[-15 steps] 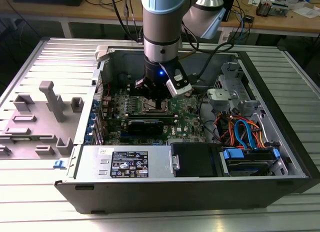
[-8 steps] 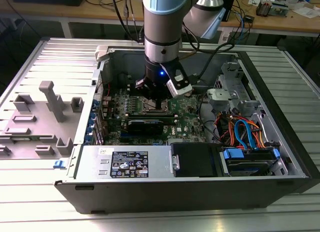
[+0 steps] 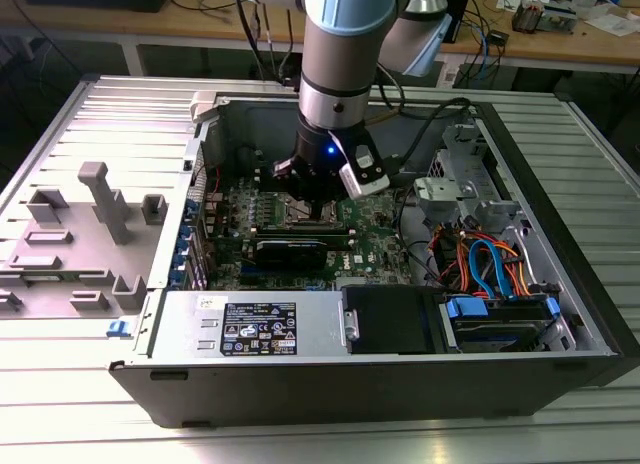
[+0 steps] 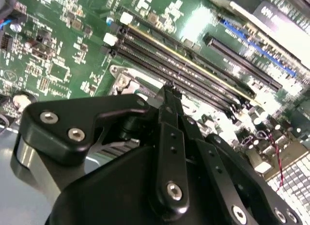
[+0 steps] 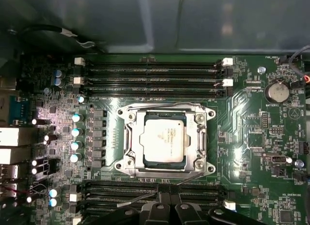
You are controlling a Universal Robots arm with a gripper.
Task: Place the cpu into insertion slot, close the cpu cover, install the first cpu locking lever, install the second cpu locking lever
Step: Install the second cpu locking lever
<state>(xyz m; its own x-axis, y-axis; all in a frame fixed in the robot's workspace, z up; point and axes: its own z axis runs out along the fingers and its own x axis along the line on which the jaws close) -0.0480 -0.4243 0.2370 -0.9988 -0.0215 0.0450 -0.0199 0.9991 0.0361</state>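
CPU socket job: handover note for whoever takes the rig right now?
Gripper: low over the motherboard, beside the socket; finger state unclear, nothing seen held.
The cpu sits in the insertion slot, silver top up.
The cpu cover looks down, framing the chip.
A thin wire lever runs along the socket edge nearest the gripper; I can't tell whether it is latched.
Done: cpu placed, cover apparently closed. Left: confirm both locking levers.

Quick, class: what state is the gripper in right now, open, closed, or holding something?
Gripper: fingers together, closed, nothing visibly held; it sits low beside the cpu cover, with the cpu already seated.
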